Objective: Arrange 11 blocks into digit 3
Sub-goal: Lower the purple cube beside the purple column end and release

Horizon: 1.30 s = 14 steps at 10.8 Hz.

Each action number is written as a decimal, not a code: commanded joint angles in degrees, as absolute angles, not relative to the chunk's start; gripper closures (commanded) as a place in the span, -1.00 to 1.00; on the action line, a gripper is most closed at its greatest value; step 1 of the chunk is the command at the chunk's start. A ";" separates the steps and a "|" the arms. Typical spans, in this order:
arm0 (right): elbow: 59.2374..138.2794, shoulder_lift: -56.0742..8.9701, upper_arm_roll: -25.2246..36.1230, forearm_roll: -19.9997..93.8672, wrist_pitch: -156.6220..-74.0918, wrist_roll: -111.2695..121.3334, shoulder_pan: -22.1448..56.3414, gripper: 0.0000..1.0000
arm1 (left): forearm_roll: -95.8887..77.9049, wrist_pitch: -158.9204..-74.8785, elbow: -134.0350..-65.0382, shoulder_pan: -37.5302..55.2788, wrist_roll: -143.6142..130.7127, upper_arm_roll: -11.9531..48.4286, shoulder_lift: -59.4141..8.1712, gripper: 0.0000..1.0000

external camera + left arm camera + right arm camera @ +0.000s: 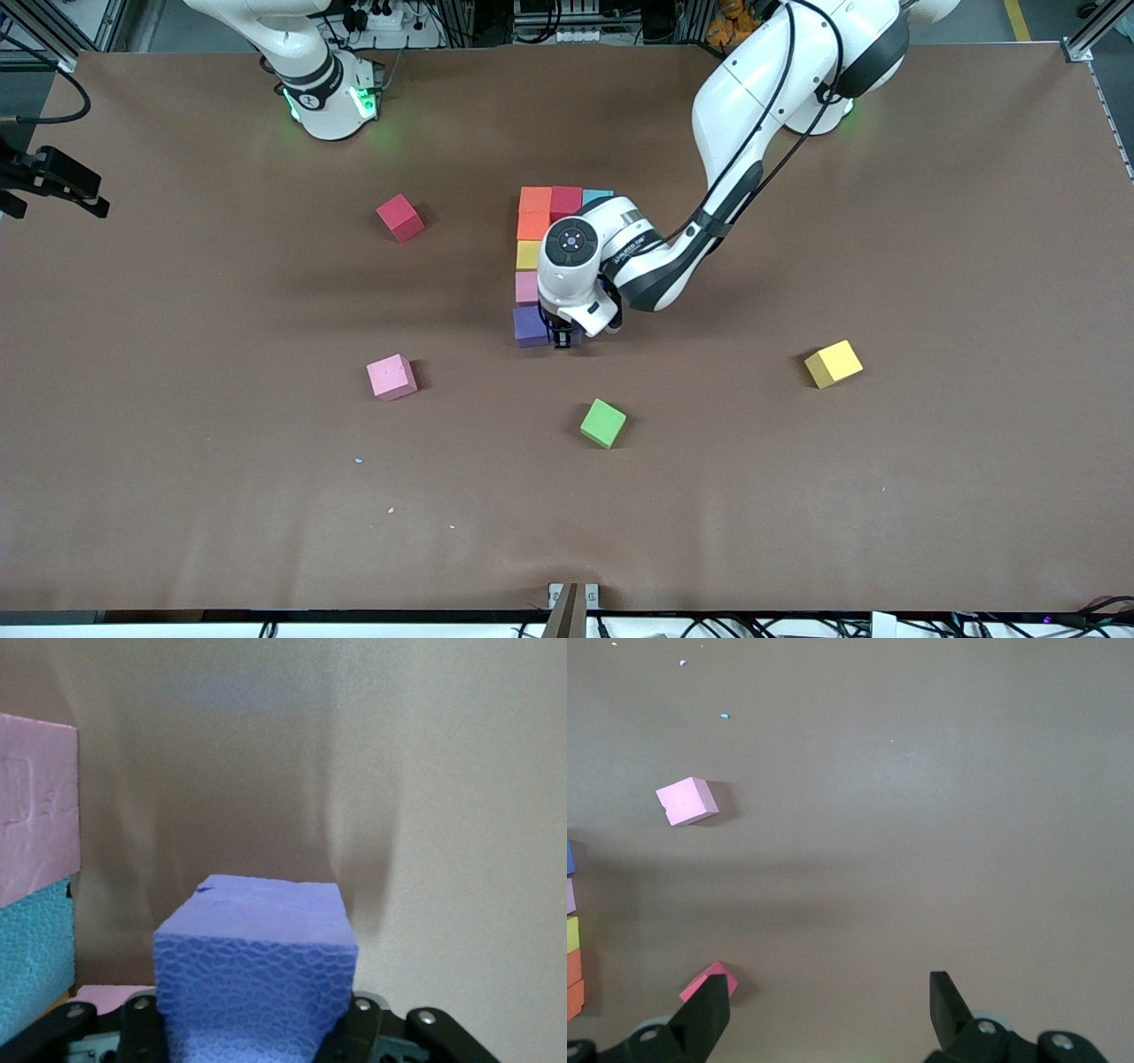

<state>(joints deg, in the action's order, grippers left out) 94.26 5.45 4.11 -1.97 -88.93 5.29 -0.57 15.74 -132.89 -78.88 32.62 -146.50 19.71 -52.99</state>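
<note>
One purple block (257, 970) pinched in my left gripper (563, 341): I'd seat it flush beside the purple one (530, 325) before letting go, while the right gripper (828, 1010) waits spread.

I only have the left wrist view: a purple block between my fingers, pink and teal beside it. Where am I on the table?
Observer: The left gripper is shut on the purple block, low at the near end of the block column, beside another purple block.
Operator: Which loose blocks are left?
Observer: Red block, pink block, yellow block, plus a green cube.
Operator: And the right arm?
Observer: It waits; the right gripper hangs open above the table.
</note>
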 commanded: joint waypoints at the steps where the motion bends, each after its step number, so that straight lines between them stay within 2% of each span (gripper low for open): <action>1: 94.48 5.63 3.60 -2.55 -88.59 5.71 -0.97 -1.00 | 14.33 -132.63 -77.17 33.84 -146.95 18.81 -54.93 0.85; 2: 94.57 5.63 3.60 -2.55 -88.59 5.71 -0.97 -1.00 | 14.33 -132.71 -77.08 33.84 -146.69 18.63 -55.02 0.73; 3: 94.57 5.63 3.60 -2.55 -88.59 5.71 -0.97 -1.00 | 14.59 -132.71 -77.25 33.84 -146.34 18.55 -55.02 -0.02; 4: 94.57 5.63 3.60 -2.55 -88.59 5.71 -0.97 -1.00 | 14.85 -132.71 -77.26 33.84 -146.25 18.54 -55.11 -0.99; 8: 94.57 5.63 3.60 -2.64 -88.59 5.71 -0.97 -1.00 | 15.82 -131.93 -77.52 33.22 -145.02 18.72 -52.22 -1.00; 14: 94.31 5.63 3.52 -2.64 -91.58 5.36 -0.97 -1.00 | 15.82 -120.34 -79.54 32.61 -141.08 22.15 -43.08 -1.00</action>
